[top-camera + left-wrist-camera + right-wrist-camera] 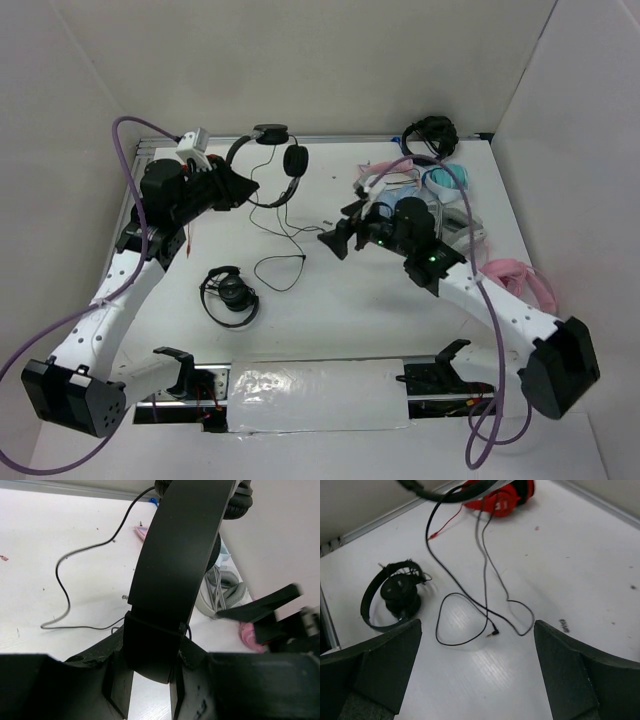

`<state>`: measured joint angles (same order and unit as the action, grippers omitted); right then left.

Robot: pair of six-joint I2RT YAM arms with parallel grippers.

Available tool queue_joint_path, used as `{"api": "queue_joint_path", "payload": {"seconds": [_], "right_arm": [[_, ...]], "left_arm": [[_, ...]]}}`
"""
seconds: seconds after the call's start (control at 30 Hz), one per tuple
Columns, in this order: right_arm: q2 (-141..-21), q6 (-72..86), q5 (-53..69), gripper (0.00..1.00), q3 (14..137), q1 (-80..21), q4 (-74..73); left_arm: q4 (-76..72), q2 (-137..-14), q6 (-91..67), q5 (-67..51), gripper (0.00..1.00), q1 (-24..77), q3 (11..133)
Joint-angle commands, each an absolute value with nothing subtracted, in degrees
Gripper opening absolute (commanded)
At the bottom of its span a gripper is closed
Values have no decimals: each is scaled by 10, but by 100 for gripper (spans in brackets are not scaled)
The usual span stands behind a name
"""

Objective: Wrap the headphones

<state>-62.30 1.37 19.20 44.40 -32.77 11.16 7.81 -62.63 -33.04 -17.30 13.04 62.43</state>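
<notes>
The black headphones (272, 146) hang above the back of the table, with round ear pads and a thin headband. My left gripper (243, 186) is shut on the headband (175, 555), which fills the left wrist view, clamped between my fingers (150, 672). The long thin black cable (283, 262) trails down to the table and loops. Its plug (492, 634) lies on the table just ahead of my right gripper (477, 670). My right gripper (342, 228) is open and empty, hovering above the table right of the cable loop.
A compact black pair (231, 297) lies at the front left, also in the right wrist view (392, 597). A red pair (500, 500) lies under the held headband. A pile of pink, blue, grey and black headphones (440, 185) fills the back right.
</notes>
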Motion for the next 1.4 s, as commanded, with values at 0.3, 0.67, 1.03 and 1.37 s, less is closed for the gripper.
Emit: {"api": "queue_joint_path", "payload": {"seconds": [0.3, 0.67, 1.03, 1.37], "right_arm": [[-858, -51, 278, 100, 603, -408, 214], [-802, 14, 222, 0, 566, -422, 245], [-606, 69, -63, 0, 607, -308, 78], [-640, 166, -86, 0, 740, -47, -30]], "left_arm": [[44, -630, -356, -209, 0, 131, 670], [40, -644, -338, -196, 0, 126, 665], [61, -659, -236, -272, 0, 124, 608], [88, -601, -161, -382, 0, 127, 541]]}}
